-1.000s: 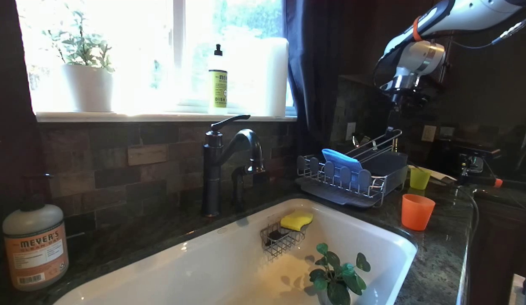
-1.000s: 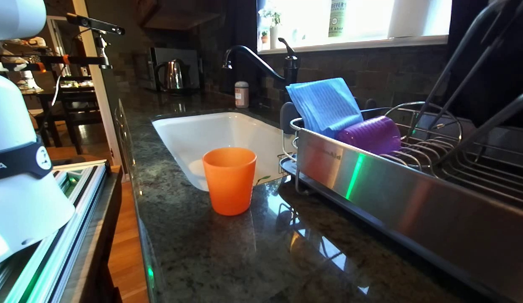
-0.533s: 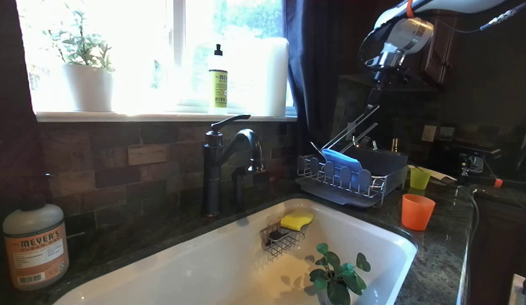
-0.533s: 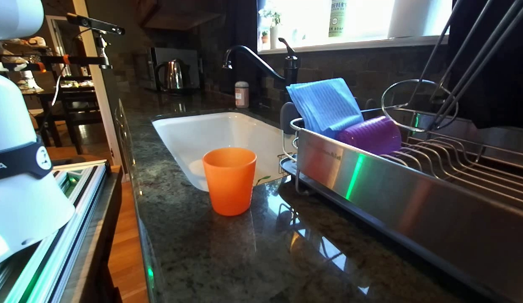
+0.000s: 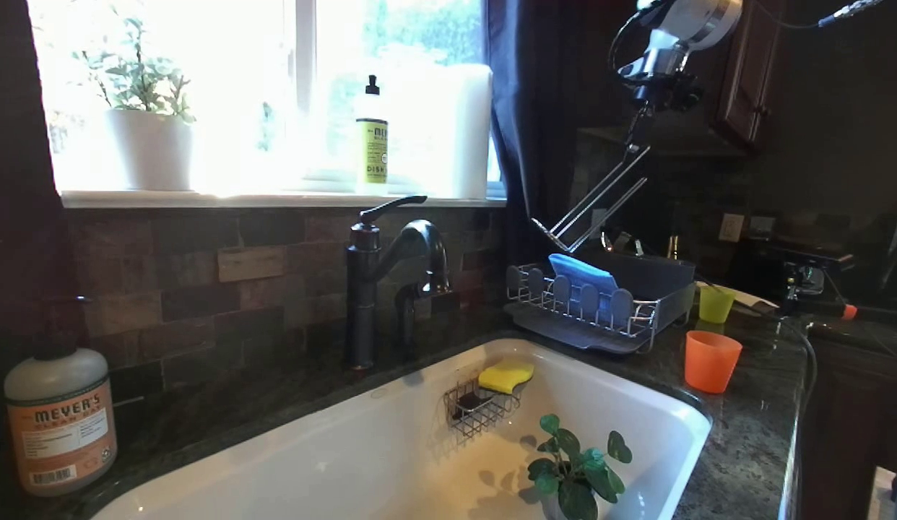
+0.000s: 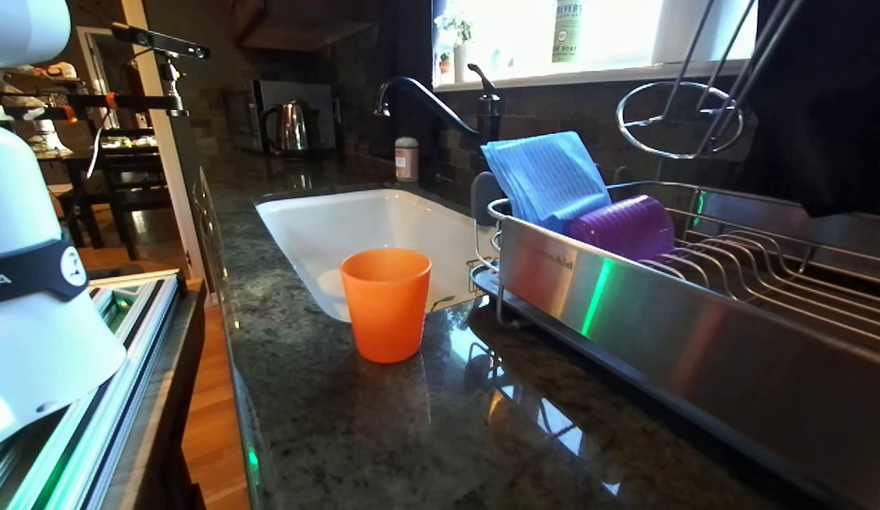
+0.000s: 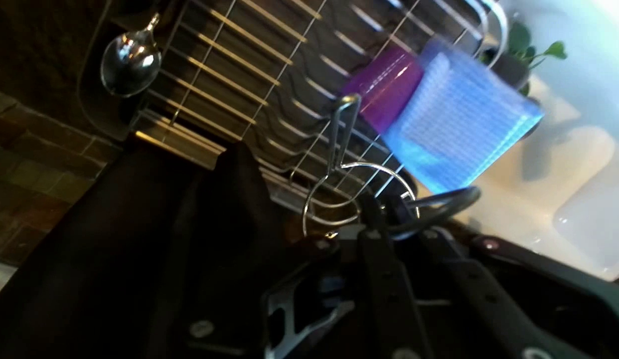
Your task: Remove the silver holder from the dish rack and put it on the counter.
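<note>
The silver holder (image 5: 591,200) is a tall wire frame with a round ring at its lower end. It hangs tilted in the air above the dish rack (image 5: 669,300). My gripper (image 5: 631,146) is shut on its upper end. In an exterior view the holder's ring (image 6: 652,153) hangs above the rack's wire floor, apart from the dish rack (image 6: 695,333). In the wrist view the gripper's fingers (image 7: 382,212) close on a rod of the holder (image 7: 310,197), with the rack below. The dark speckled counter (image 5: 752,440) also shows in an exterior view (image 6: 298,432).
A blue cloth (image 6: 550,180) and a purple cup (image 6: 624,228) are in the rack. An orange cup (image 5: 712,362) and a green cup (image 5: 716,303) stand on the counter beside it. The white sink (image 5: 289,448) holds a plant (image 5: 578,469). A faucet (image 5: 362,303) stands behind.
My gripper has moved up and toward the window side, lifting the holder out of the rack. The holder has tilted, and its ring has risen above the rack. The rack, cloth and cups have not moved.
</note>
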Controlling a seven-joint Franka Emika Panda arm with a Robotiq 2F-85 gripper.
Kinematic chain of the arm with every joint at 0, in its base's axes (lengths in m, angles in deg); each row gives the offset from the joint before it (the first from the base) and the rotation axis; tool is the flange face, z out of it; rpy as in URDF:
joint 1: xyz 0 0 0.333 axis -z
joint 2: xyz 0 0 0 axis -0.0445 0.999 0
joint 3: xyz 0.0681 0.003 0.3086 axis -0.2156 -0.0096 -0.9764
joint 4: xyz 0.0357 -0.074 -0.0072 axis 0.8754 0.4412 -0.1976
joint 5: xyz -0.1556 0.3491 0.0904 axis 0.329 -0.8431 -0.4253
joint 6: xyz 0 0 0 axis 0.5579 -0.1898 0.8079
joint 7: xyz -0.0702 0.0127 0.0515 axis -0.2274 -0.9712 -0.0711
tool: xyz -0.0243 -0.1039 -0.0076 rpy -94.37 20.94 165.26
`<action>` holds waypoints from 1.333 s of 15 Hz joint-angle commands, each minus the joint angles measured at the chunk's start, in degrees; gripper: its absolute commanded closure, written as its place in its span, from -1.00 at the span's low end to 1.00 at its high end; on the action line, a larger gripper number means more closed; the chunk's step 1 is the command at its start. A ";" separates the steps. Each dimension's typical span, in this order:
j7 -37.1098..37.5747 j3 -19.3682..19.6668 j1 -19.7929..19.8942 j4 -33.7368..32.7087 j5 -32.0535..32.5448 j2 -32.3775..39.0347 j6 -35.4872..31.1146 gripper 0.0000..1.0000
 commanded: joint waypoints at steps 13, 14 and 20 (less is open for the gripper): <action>4.64 1.05 -4.74 12.78 28.60 -15.33 16.00 0.96; 5.34 0.96 -5.27 13.67 29.71 -15.73 16.78 0.96; 10.67 0.95 -7.55 20.17 34.52 -18.53 17.51 0.96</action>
